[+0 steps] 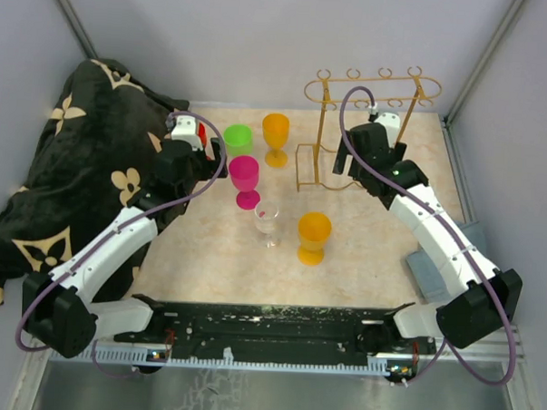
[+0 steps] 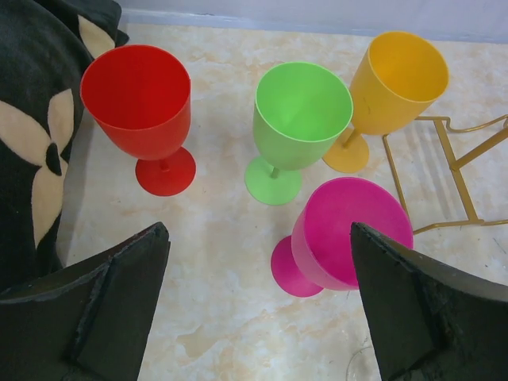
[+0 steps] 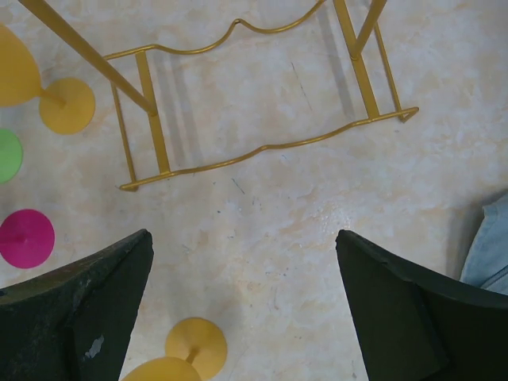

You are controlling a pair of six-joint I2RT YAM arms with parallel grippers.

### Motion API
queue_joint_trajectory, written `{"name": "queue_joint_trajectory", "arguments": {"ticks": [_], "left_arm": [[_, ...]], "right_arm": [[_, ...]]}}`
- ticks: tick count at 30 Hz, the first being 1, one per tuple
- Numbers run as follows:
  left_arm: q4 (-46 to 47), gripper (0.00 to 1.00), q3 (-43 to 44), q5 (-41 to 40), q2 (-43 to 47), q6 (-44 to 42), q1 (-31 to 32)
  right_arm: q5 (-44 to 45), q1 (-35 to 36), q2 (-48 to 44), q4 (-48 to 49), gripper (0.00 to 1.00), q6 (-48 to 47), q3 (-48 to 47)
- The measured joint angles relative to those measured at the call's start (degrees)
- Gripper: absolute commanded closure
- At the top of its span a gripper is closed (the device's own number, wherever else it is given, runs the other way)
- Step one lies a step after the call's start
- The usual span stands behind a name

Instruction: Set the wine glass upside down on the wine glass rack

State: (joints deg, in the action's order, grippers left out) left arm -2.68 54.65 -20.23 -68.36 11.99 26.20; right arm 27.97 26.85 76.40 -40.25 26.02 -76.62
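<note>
My left gripper (image 2: pixel 258 230) is spread wide and holds nothing, high over the table, with the pink glass (image 2: pixel 345 230) at 3 o'clock by one finger, the green glass (image 2: pixel 302 119) at 12 o'clock and the red glass (image 2: pixel 139 107) at 10 o'clock. My right gripper (image 3: pixel 243 236) is spread wide and empty too, with the gold wine glass rack (image 3: pixel 259 149) standing at 12 o'clock. From above, the clear wine glass (image 1: pixel 268 216) stands right way up mid-table, apart from the rack, with an orange glass (image 1: pixel 313 234) at its 4 o'clock.
</note>
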Motion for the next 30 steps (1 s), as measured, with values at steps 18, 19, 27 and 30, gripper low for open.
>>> {"name": "queue_joint_trajectory", "arguments": {"ticks": [18,19,27,30], "left_arm": [[-2.56,0.0,4.33,1.95,-3.87,0.72,0.0],[-3.13,0.0,5.05,2.27,-4.44,0.9,0.0],[-8.22,0.0,8.92,3.39,-6.99,1.53,0.0],[-9.64,0.0,9.44,3.76,-7.28,1.9,0.0]], "right_arm": [[-3.58,0.0,-4.02,3.69,0.2,-6.38,1.49],[-4.48,0.0,-4.0,3.21,0.2,-6.64,1.4],[-12.52,-0.02,0.39,-4.9,0.33,-8.72,-5.7],[-17.05,-0.02,1.55,-7.74,0.33,-9.14,-5.99]]}}
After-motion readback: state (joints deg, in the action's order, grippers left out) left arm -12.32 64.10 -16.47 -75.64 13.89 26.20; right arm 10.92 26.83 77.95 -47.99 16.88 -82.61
